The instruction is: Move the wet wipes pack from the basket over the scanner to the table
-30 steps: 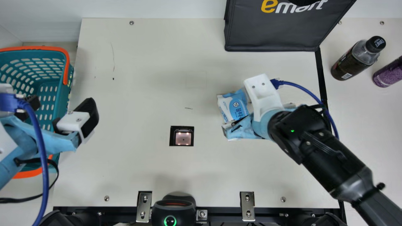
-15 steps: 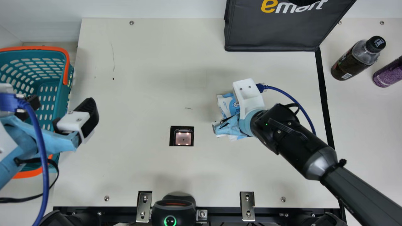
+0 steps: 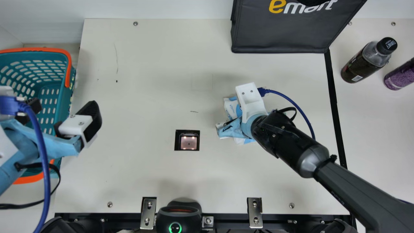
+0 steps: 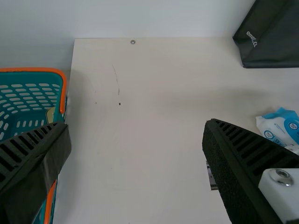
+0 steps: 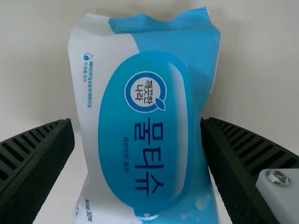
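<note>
Right of the scanner (image 3: 188,141), the wet wipes pack (image 3: 230,108) lies on the table (image 3: 145,81) beneath the right gripper (image 3: 250,98), its jaws released; at left, the left gripper's (image 3: 64,105) jaws stand parted.

1 basket (image 3: 45,49) left, 1 wet wipes pack (image 3: 230,106) right of center, 1 bag (image 3: 278,35) top, 1 capped bottle (image 3: 368,61) and 1 purple container (image 3: 399,76) upper right, 1 scanner (image 3: 188,142) center.

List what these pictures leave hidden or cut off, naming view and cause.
Wet wipes pack, main view: partly covered by the right arm.
Basket, main view: left side cut off by the edge.
Purple container, main view: top beyond the right edge.
Yellowish item, left wrist view: mostly hidden by basket.
</note>
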